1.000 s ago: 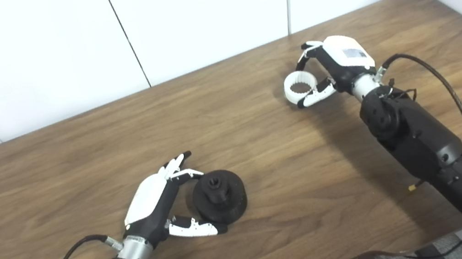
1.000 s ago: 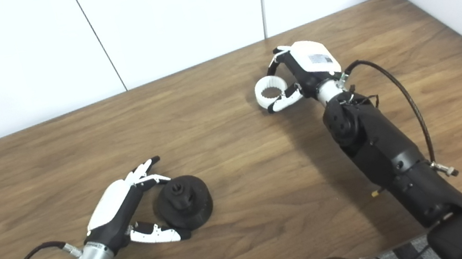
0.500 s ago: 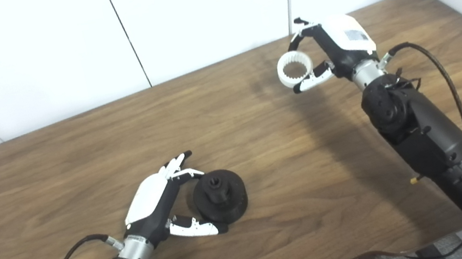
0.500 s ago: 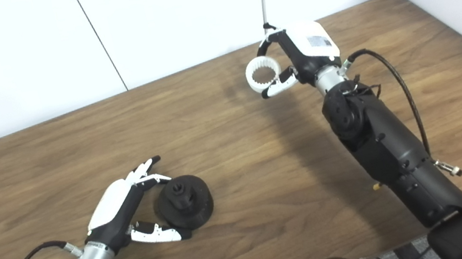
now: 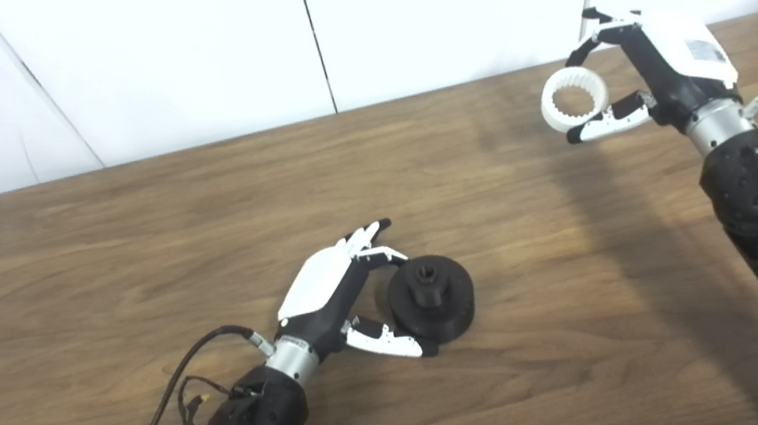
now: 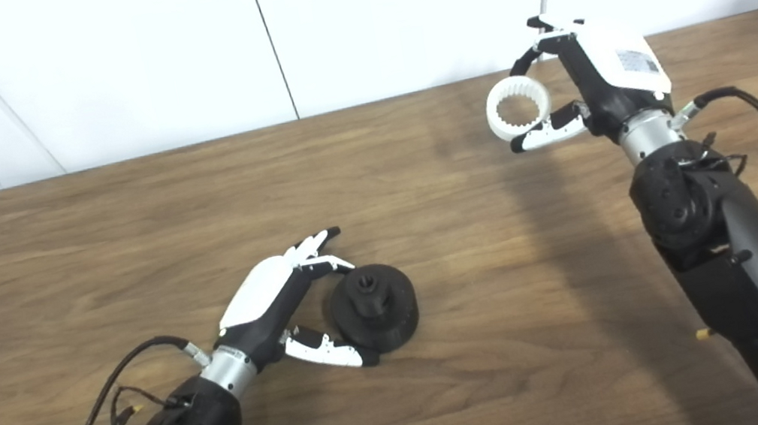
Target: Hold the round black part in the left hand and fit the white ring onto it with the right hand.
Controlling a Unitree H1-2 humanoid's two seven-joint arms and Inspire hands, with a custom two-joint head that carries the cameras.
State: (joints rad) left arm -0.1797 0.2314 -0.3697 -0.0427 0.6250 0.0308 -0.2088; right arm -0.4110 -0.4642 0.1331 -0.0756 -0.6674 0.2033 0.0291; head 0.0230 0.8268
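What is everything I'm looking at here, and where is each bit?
Table: one, brown wood, fills the view, white wall panels behind.
Round black part: one, black, on the table near the middle front.
White ring: one, white, toothed inside, held above the table's far right.
Left hand: one, black and white, open, fingers around the round black part.
Right hand: one, black and white, raised, gripping the white ring.

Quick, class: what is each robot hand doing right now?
Left hand: open, fingers curved beside the round black plastic part on the table.
Right hand: shut on the white toothed ring, held above the table.
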